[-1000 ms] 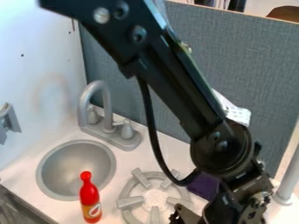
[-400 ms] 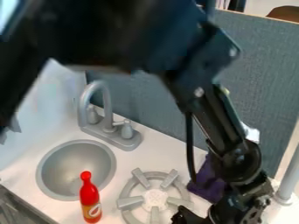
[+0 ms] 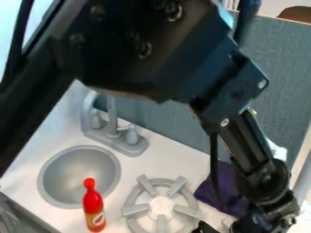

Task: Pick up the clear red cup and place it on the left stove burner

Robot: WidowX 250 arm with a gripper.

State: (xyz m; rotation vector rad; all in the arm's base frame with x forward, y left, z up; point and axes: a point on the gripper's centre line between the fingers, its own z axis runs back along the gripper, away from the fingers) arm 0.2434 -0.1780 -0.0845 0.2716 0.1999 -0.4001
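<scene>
From the end effector point(image 3: 206, 228), low in the view, we see the purple cloth point(image 3: 213, 189) lying up-image, toward the grey divider point(image 3: 282, 77), just beside the stove burner point(image 3: 162, 207) on the worktop point(image 3: 176, 157). The arm point(image 3: 258, 170) covers part of the cloth, so its long axis is probably best left unjudged. We cannot tell whether the end effector is released or clenched.

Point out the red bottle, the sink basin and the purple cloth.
Red bottle point(image 3: 93, 203): camera view, on its body.
Sink basin point(image 3: 77, 175): camera view, inside the bowl.
Purple cloth point(image 3: 208, 190): camera view, on its left part.
</scene>
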